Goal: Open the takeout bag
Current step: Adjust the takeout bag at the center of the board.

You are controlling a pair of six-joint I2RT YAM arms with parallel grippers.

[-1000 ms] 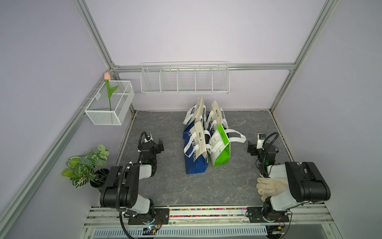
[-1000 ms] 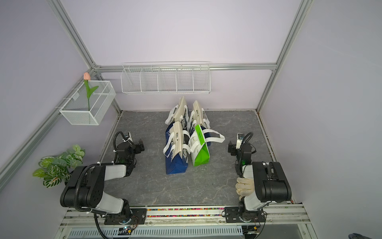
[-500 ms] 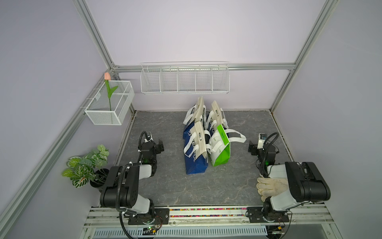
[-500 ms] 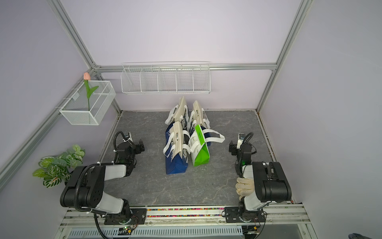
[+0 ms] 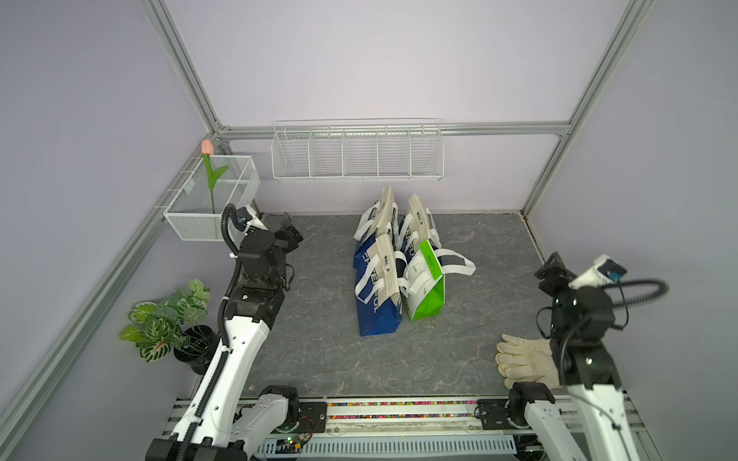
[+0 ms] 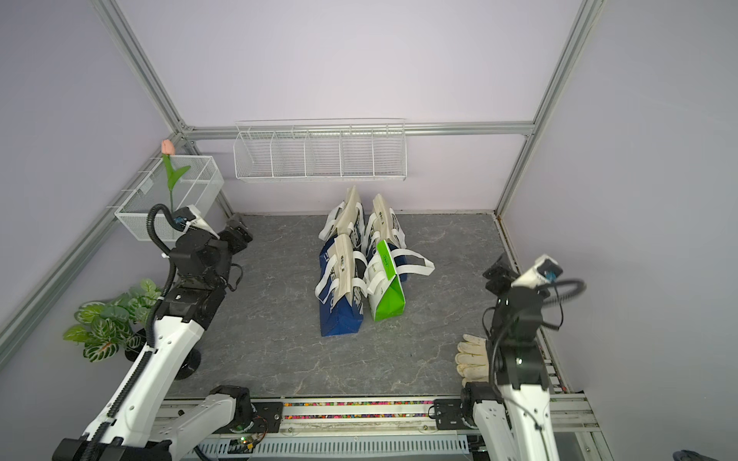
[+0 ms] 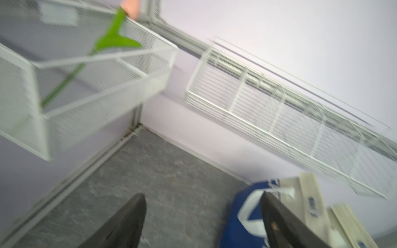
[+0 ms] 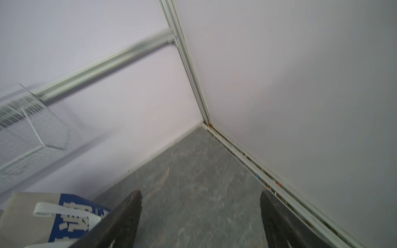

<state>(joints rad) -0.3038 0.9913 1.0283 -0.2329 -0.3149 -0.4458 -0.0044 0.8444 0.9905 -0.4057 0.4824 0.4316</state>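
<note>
Barely begun, I judge. The left claw (image 5: 290, 234) hangs wide and empty over the back-left corner of the table (image 5: 319, 359) — the blue takeout bag (image 5: 377, 311) and green takeout bag (image 5: 429, 295) stand mid-table, tops pinched flat, untouched — the right claw (image 5: 553, 271) wide, empty, well apart. Reaching, gripping, spreading remain.

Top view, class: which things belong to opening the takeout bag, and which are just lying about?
Job: green-and-white takeout bag, blue-and-beige takeout bags, left gripper, right gripper, both open.
Lying about: work glove, potted plant, artificial tulip, mesh basket, wire rack.
</note>
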